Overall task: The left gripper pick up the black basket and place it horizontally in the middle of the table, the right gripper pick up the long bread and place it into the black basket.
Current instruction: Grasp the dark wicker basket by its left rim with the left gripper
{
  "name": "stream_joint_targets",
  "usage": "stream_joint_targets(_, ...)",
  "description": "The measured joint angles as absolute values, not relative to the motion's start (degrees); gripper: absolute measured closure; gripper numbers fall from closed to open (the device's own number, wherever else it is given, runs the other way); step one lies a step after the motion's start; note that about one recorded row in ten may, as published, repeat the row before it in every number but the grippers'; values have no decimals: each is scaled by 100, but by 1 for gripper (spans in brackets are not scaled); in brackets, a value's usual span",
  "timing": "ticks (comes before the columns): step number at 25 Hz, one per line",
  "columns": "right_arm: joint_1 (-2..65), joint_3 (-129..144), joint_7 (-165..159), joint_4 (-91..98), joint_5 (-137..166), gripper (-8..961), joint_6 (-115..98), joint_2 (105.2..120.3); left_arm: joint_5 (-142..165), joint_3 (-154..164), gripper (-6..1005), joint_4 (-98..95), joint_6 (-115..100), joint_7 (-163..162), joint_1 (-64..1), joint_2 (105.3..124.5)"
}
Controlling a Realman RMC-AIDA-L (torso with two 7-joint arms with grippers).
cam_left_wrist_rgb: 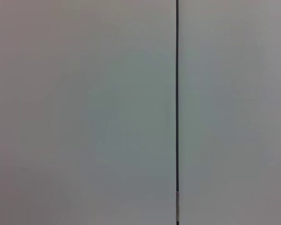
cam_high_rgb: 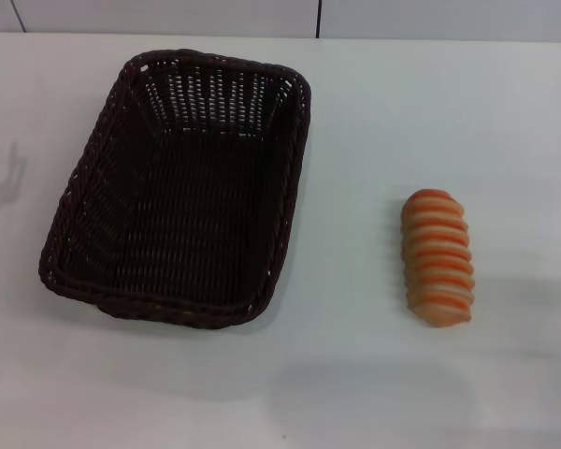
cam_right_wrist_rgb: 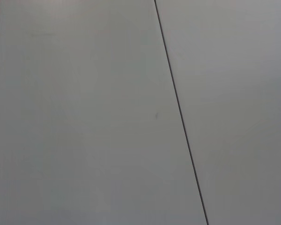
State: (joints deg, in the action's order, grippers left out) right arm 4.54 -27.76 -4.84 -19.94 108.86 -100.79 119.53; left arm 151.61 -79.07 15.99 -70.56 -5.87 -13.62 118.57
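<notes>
The white table (cam_high_rgb: 355,122) fills the head view, reaching back to a pale panelled wall (cam_high_rgb: 168,14) along the far edge.

On its left half lies the black basket (cam_high_rgb: 84,215), standing upright on its base with its long axis running away from the robot, tilted slightly clockwise; its inside holds nothing.

On the right half, well apart from the basket, the long bread (cam_high_rgb: 438,257) lies flat on the tabletop, its length also running front to back.

Neither claw shows in any view, so their state and the things' exact places relative to them cannot be told. Both wrist views show only grey wall panels (cam_left_wrist_rgb: 84,112) (cam_right_wrist_rgb: 84,122) crossed by thin dark seams (cam_left_wrist_rgb: 177,93) (cam_right_wrist_rgb: 178,103).
</notes>
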Motion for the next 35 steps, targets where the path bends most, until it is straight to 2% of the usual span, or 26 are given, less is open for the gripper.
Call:
stream_joint_targets(8, 423, -2777, -544, -1976, 10891, 139, -10100, 11953, 15160, -7846, 213, 1621, -7061, -596, -1362, 11855)
stream_joint_targets(11, 422, -2777, -545, -1970, 10898, 140, -10102, 11953, 15185, -7549, 213, 1814, -7020, -1208, -1320, 11774)
stream_joint_targets(13, 424, -2778, -545, -1968, 10901, 141, -10104, 11952, 15383, -7451, 213, 2215, -6774, -1348, -1297, 11621)
stream_joint_targets(14, 424, -2778, -545, -1968, 10901, 141, -10104, 11952, 15383, -7451, 213, 2215, -6774, -1348, -1297, 11621)
stream_joint_targets(15, 431, -2776, -548, -1968, 10902, 141, -10103, 11947, 15575, -7465, 213, 2654, -6438, -1367, -1230, 11503)
stream_joint_targets(16, 431, -2776, -548, -1968, 10902, 142, -10103, 11947, 15575, -7465, 213, 2654, -6438, -1367, -1230, 11503)
stream_joint_targets(18, 438, -2752, -552, -1968, 10904, 142, -10094, 11941, 15797, -7483, 213, 3302, -5896, -1431, -1104, 11344)
stream_joint_targets(20, 444, -2726, -554, -1969, 10907, 143, -10089, 11938, 16252, -7500, 213, 4342, -4787, -1602, -899, 11065)
stream_joint_targets(21, 444, -2726, -554, -1969, 10907, 143, -10089, 11938, 16252, -7500, 213, 4342, -4787, -1602, -899, 11065)
stream_joint_targets(25, 446, -2725, -554, -1968, 10908, 144, -10086, 11935, 16550, -7541, 213, 6223, -3028, -1448, -429, 10735)
stream_joint_targets(27, 448, -2724, -558, -1968, 10908, 145, -10081, 11936, 16551, -7562, 213, 6931, -2287, -1181, -284, 10671)
stream_joint_targets(29, 451, -2724, -560, -1968, 10908, 145, -10073, 11935, 16551, -7614, 213, 7449, -1590, -816, -192, 10686)
stream_joint_targets(30, 463, -2724, -561, -1963, 10905, 146, -10056, 11934, 16549, -7721, 213, 7879, -880, -377, -130, 10782)
stream_joint_targets(31, 463, -2724, -561, -1963, 10905, 146, -10056, 11934, 16549, -7721, 212, 7879, -880, -377, -130, 10782)
stream_joint_targets(33, 475, -2724, -561, -1957, 10896, 147, -10050, 11931, 16548, -7952, 212, 8394, 102, 208, -96, 11002)
stream_joint_targets(34, 481, -2724, -562, -1951, 10893, 147, -10049, 11930, 16548, -8135, 212, 8671, 738, 549, -109, 11174)
stream_joint_targets(35, 496, -2725, -562, -1939, 10892, 147, -10048, 11929, 16543, -8442, 212, 9013, 1673, 1011, -208, 11450)
